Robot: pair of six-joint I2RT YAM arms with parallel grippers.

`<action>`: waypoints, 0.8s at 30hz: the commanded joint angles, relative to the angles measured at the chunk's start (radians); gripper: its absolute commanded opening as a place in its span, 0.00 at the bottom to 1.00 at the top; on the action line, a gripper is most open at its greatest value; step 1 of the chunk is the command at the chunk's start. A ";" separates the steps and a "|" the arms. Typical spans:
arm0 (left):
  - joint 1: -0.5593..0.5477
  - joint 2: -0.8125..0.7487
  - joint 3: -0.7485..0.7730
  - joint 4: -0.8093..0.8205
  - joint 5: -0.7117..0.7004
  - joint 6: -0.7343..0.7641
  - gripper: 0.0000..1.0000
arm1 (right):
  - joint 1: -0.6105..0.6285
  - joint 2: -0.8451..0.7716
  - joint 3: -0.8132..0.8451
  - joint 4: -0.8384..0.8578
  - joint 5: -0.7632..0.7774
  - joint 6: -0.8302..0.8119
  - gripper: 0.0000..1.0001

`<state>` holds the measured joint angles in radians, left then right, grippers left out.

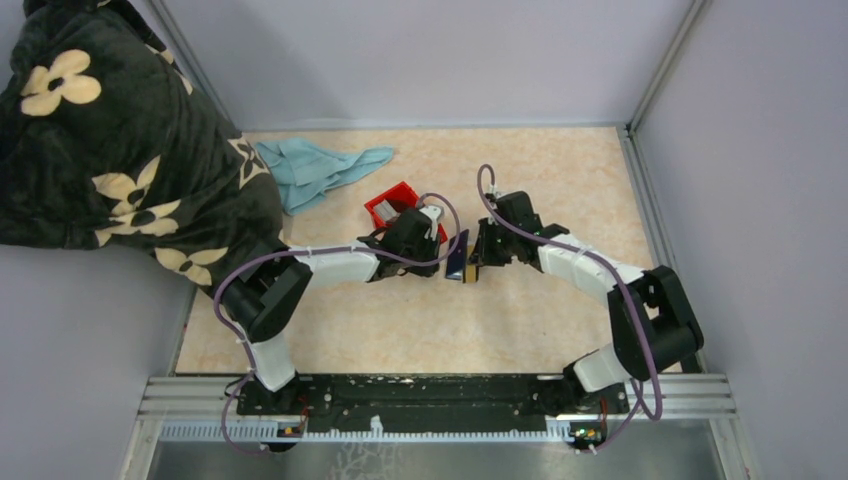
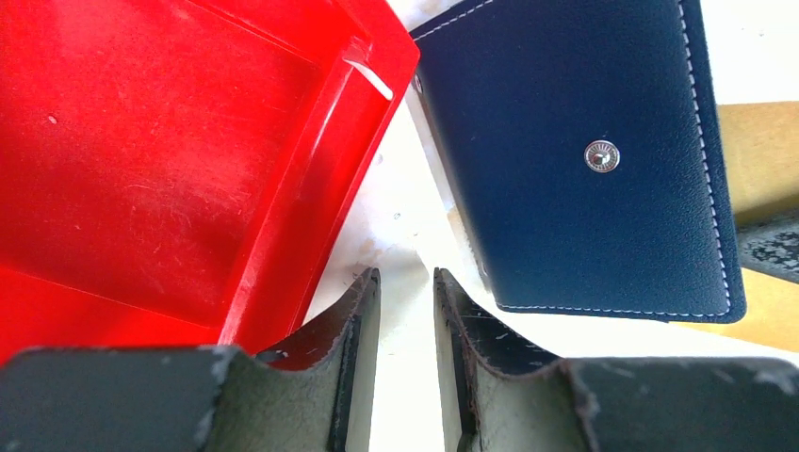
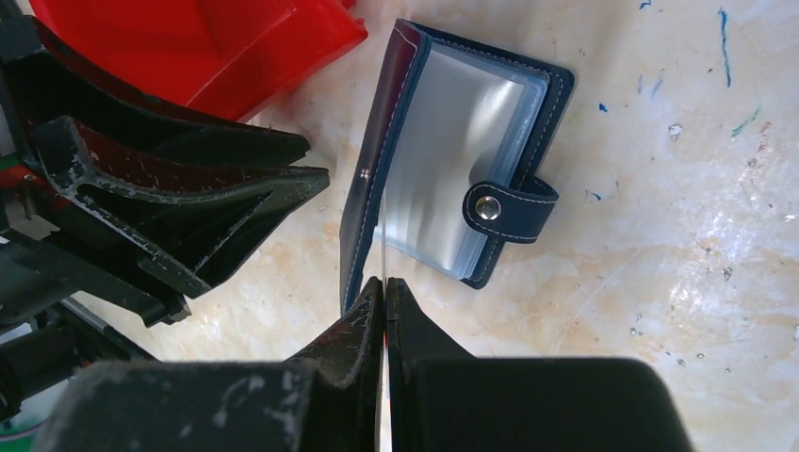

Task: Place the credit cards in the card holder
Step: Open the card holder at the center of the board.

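The navy card holder (image 3: 452, 160) stands open on the table, its clear sleeves and snap tab facing the right wrist camera. My right gripper (image 3: 386, 281) is shut on a thin credit card (image 3: 384, 235) seen edge-on, whose far end reaches in between the upright cover and the sleeves. From the left wrist the cover's outside (image 2: 575, 160) shows, with a tan card (image 2: 758, 151) behind it. My left gripper (image 2: 407, 282) is open with nothing between its fingers, just left of that cover. In the top view the card holder (image 1: 457, 262) sits between the left gripper (image 1: 438, 248) and the right gripper (image 1: 478, 258).
A red plastic bin (image 1: 395, 205) stands right behind the left gripper and fills the left of its wrist view (image 2: 170, 151). A light blue cloth (image 1: 320, 168) lies at the back left. A dark flowered blanket (image 1: 110, 130) hangs over the left wall.
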<state>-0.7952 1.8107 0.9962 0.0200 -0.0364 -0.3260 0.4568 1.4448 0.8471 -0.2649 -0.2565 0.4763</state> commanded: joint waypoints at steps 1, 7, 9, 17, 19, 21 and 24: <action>-0.006 -0.018 -0.022 0.007 0.006 -0.018 0.34 | 0.016 0.016 0.055 0.080 -0.020 0.024 0.00; -0.008 -0.007 -0.027 0.030 0.027 -0.023 0.34 | 0.035 0.038 0.078 0.102 -0.021 0.037 0.00; -0.009 0.001 -0.027 0.044 0.037 -0.026 0.34 | 0.037 0.043 0.079 0.111 -0.020 0.040 0.00; -0.028 0.070 0.028 0.052 0.061 -0.007 0.34 | 0.038 0.068 0.079 0.092 0.019 0.018 0.00; -0.035 0.083 0.045 0.045 0.060 -0.003 0.34 | 0.036 0.077 0.080 0.072 0.046 0.007 0.00; -0.040 0.092 0.058 0.037 0.056 -0.002 0.34 | 0.029 0.091 0.090 0.040 0.071 -0.010 0.00; -0.046 0.096 0.067 0.031 0.044 0.002 0.34 | 0.015 0.101 0.107 -0.003 0.107 -0.032 0.00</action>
<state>-0.8261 1.8729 1.0447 0.0834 0.0040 -0.3408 0.4854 1.5372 0.8860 -0.2340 -0.2092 0.4862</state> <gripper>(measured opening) 0.342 0.008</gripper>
